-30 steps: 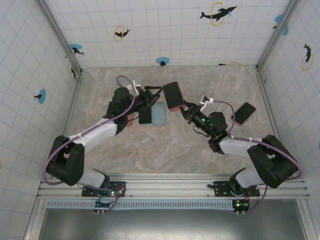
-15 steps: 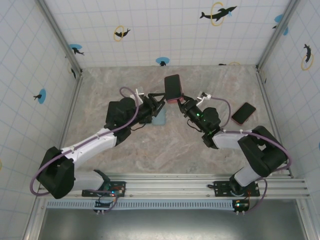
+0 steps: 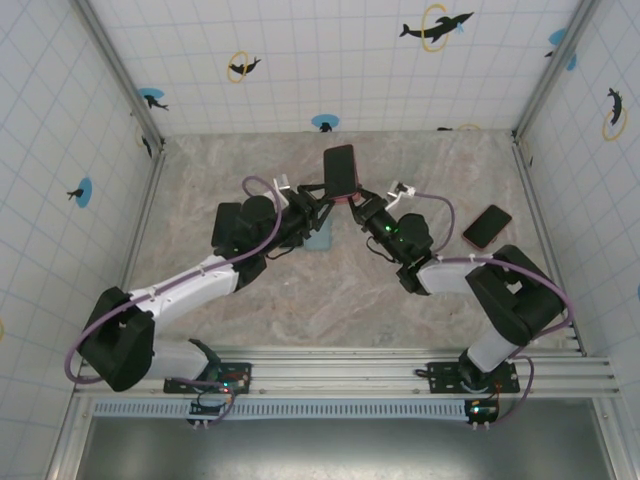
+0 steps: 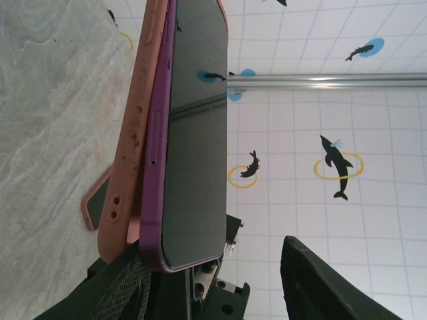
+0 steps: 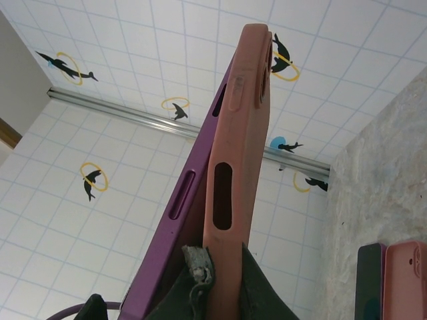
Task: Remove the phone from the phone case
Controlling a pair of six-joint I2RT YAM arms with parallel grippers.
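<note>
Pink phone case (image 4: 127, 153): pinched by right gripper (image 5: 213, 283), raised over table (image 3: 300, 290).
Purple phone (image 4: 197, 133): partly peeled out of case.
Left gripper (image 3: 321, 198): half-spread, either side of phone.

In the left wrist view the upper end of the phone (image 4: 197, 133) and its pink case (image 4: 130, 153) is cut off by the top edge, and the fingers (image 4: 327, 283) of the left gripper (image 4: 213, 293) are cropped at the bottom; whether the meshed one touches the case cannot be told. A pink object (image 4: 93, 208) on the table (image 4: 53, 100) is half covered by the case. In the right wrist view the bottom of phone and case is masked by the right gripper (image 5: 217, 283), and a dark slab (image 5: 370, 283) and a pink slab (image 5: 407, 273) are clipped by the corner. From above, a pale blue sheet (image 3: 322, 238) is partly covered by the left gripper, and both sets of fingertips are too small to be made out
</note>
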